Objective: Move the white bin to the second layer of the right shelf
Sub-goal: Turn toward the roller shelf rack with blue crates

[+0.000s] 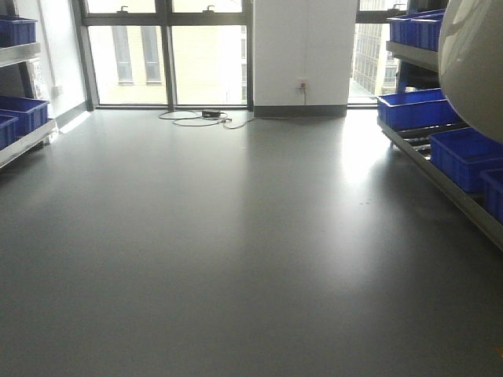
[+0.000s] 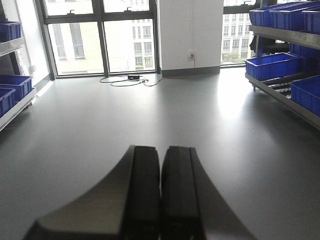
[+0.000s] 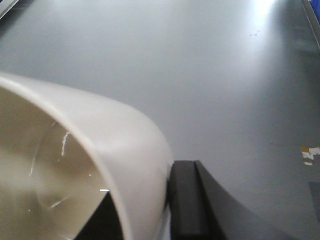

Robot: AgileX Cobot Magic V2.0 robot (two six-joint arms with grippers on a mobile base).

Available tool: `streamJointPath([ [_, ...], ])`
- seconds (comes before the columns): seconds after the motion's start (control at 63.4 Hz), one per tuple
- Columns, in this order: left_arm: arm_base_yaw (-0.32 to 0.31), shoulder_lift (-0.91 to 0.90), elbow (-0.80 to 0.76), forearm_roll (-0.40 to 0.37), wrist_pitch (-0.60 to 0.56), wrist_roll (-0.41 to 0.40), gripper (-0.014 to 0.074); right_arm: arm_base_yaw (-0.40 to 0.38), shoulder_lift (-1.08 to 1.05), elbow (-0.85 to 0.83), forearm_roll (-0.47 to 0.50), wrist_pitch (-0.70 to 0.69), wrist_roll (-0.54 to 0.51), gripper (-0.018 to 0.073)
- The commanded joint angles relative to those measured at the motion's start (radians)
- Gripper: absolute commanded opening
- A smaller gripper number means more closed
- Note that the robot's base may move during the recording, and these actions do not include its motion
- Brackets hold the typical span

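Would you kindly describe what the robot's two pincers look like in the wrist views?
The left pincer has two flat matte-black fingers, each backed by a dark grey piece flaring in a curve. The right pincer shows the same black finger and grey flank, partly hidden by the white bin. No cables or markings show.

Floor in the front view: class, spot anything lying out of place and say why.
A loose black cable lies in loops on the floor below the window, trailing towards the wall socket; it looks left out, a likely trip hazard.
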Motion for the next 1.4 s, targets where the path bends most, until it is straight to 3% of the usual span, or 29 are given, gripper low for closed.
streamJointPath([
  [0.0,-0.006,-0.014,0.037,-0.005,-0.086,-0.004,0.0085,-0.006,0.000,-0.034,0.003,-0.095,0.001,0.0057],
  [1.388,-0.006,-0.014,0.037,-0.005,-0.086,-0.004,0.0085,-0.006,0.000,-0.034,0.003,-0.095,0.001,0.0057],
])
